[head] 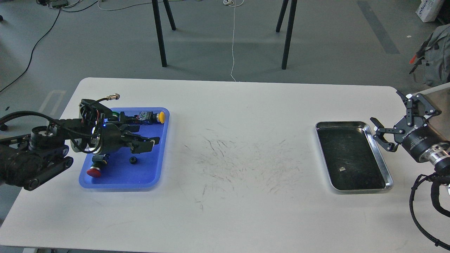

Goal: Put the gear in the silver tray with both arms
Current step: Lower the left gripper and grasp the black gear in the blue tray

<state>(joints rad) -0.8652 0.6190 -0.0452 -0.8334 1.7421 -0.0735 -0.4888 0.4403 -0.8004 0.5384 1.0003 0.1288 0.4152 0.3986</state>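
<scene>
the white table (pixel 232 147) carries a blue tray (pixel 140 175) at its left side and the silver tray (pixel 381 158) at its right side, the two well apart, with a scuffed patch of tabletop between them. the left arm (pixel 38 154) comes in over the blue tray, and the left gripper (pixel 147 140) hangs above the tray's middle with its fingers spread apart and nothing between them. in the blue tray lie a small black gear (pixel 133 160) just below the gripper, a red button (pixel 94 171) near the lower left corner, and a yellow button (pixel 161 117) at the upper right corner. the right arm (pixel 422 140) reaches in from the right edge, and the right gripper (pixel 381 135) sits at the silver tray's right rim, fingers parted and holding nothing. the silver tray's dark bottom shows scratches and one tiny pale speck (pixel 342 169); the gear is not in it.
</scene>
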